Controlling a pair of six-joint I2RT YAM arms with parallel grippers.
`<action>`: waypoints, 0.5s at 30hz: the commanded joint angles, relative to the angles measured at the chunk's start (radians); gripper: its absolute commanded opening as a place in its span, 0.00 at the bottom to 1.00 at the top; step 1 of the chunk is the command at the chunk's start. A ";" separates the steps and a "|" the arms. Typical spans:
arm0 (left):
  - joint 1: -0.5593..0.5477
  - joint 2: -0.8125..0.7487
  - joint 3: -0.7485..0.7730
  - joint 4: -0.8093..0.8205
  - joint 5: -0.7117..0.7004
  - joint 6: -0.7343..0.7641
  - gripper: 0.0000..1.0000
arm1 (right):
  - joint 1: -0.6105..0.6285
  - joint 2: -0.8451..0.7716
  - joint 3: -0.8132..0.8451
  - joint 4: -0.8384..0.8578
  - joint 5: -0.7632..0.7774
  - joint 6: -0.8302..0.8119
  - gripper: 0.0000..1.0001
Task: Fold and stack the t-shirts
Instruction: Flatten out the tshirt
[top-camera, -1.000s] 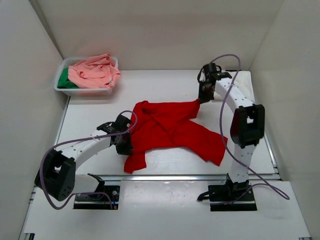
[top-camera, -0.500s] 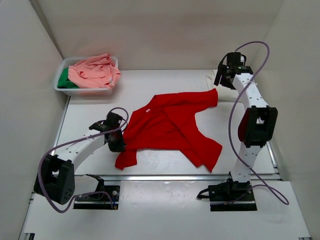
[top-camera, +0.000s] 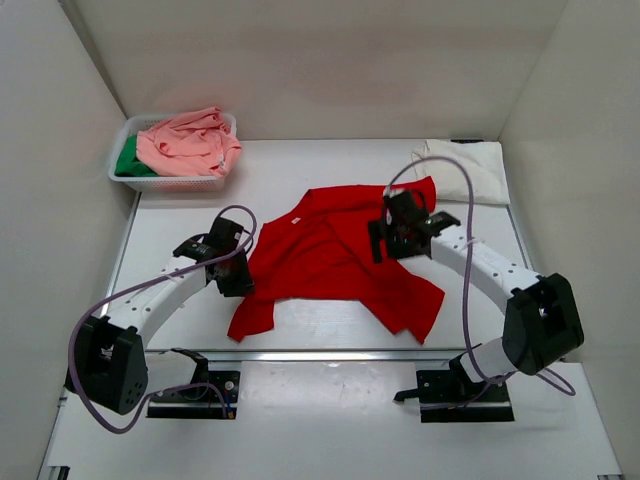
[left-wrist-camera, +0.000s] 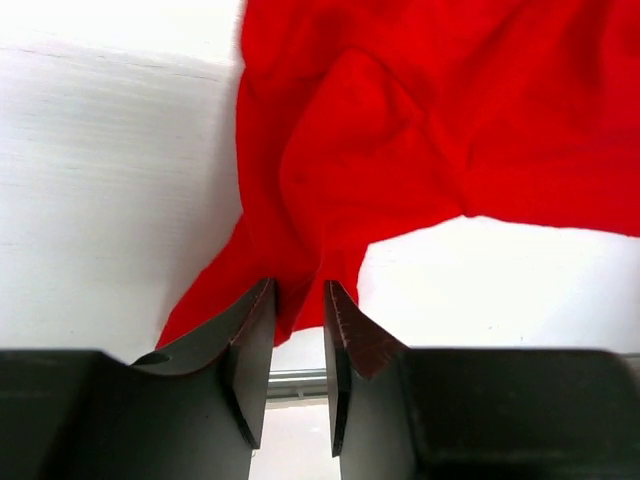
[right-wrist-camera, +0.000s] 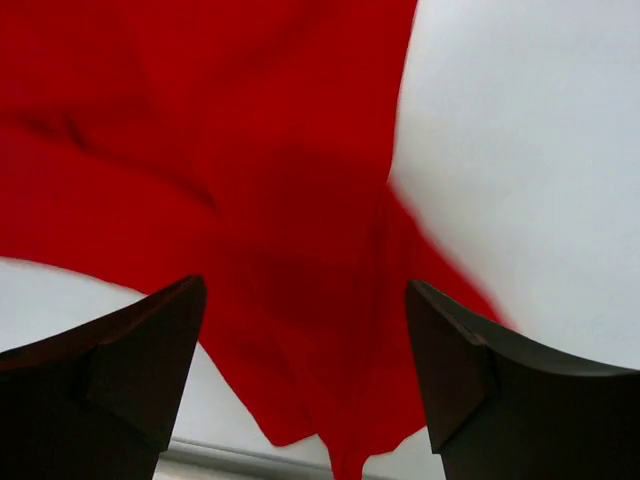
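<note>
The left pincer (left-wrist-camera: 300, 290) stands slightly parted, with a sleeve of the red t-shirt (top-camera: 330, 260) lying loose at its tips, not clamped. Well beyond it to the left, a basket (top-camera: 165, 183) holds the pink t-shirt (top-camera: 190, 145) and the green t-shirt (top-camera: 128, 161). The right pincer (right-wrist-camera: 305, 290) gapes wide just above the red cloth, holding nothing. Beyond it to the right, the cream t-shirt (top-camera: 468, 160) lies on the worktop (top-camera: 330, 170).

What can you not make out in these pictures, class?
- Green t-shirt, top view: mostly buried under the salmon-pink t-shirt in the mesh basket.
- Red t-shirt, right wrist view: motion-blurred and cut off by the edges.
- Left gripper, left wrist view: cloth runs behind its fingers, so contact is unclear.
- Cream-white t-shirt, top view: pale against the white table, folds too faint to read.
</note>
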 joint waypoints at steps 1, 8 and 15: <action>-0.015 -0.004 -0.019 0.018 0.032 -0.004 0.37 | -0.016 -0.040 -0.208 0.025 -0.059 0.087 0.74; -0.010 -0.005 -0.052 0.018 0.013 -0.001 0.37 | -0.052 -0.089 -0.299 0.030 -0.149 0.082 0.22; -0.021 -0.003 -0.035 0.014 -0.007 -0.007 0.00 | -0.123 -0.109 -0.100 -0.072 -0.141 0.028 0.00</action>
